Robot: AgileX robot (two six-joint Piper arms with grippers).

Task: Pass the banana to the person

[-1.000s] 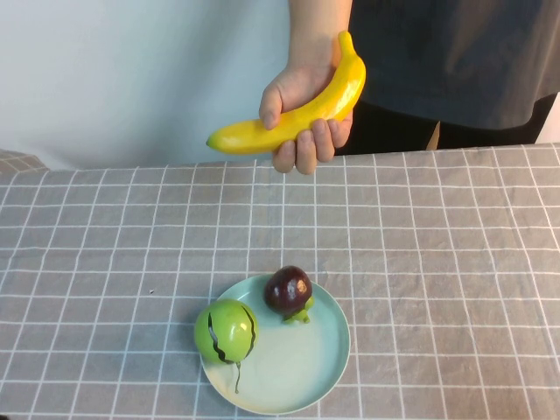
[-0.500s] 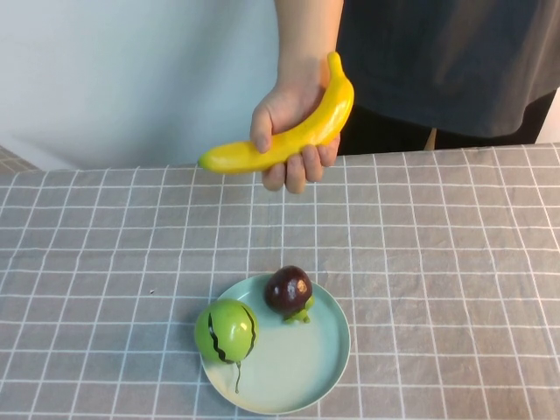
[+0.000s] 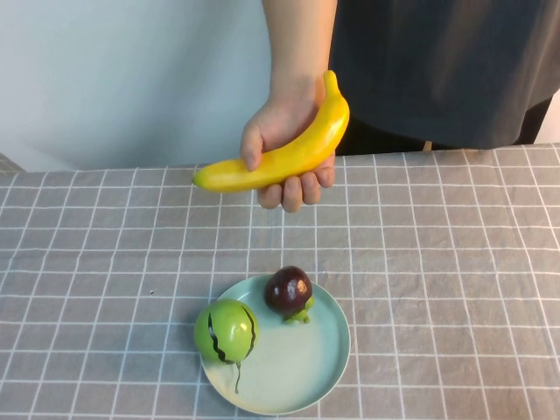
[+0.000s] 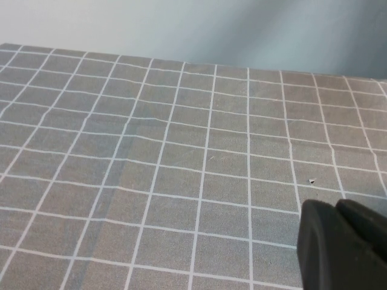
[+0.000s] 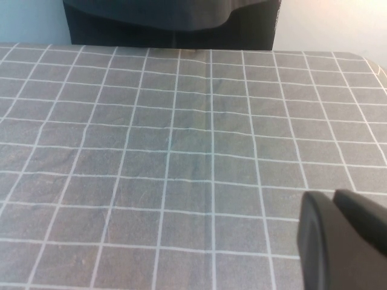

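The yellow banana (image 3: 280, 159) is held in the person's hand (image 3: 278, 122), in the air above the far edge of the table. The person (image 3: 437, 61) stands behind the table in a dark grey shirt; their dark clothing also shows in the right wrist view (image 5: 169, 15). Neither arm shows in the high view. My left gripper (image 4: 336, 209) is shut and empty above bare tablecloth. My right gripper (image 5: 334, 198) is shut and empty above bare tablecloth, facing the person.
A light blue plate (image 3: 337, 350) sits near the table's front middle. It holds a round green striped fruit (image 3: 226, 331) and a small dark purple fruit (image 3: 288, 290). A grey checked cloth (image 3: 455, 262) covers the table.
The person's hand with the banana has moved down and to the left, closer to the table. The plate and its fruits have not moved.
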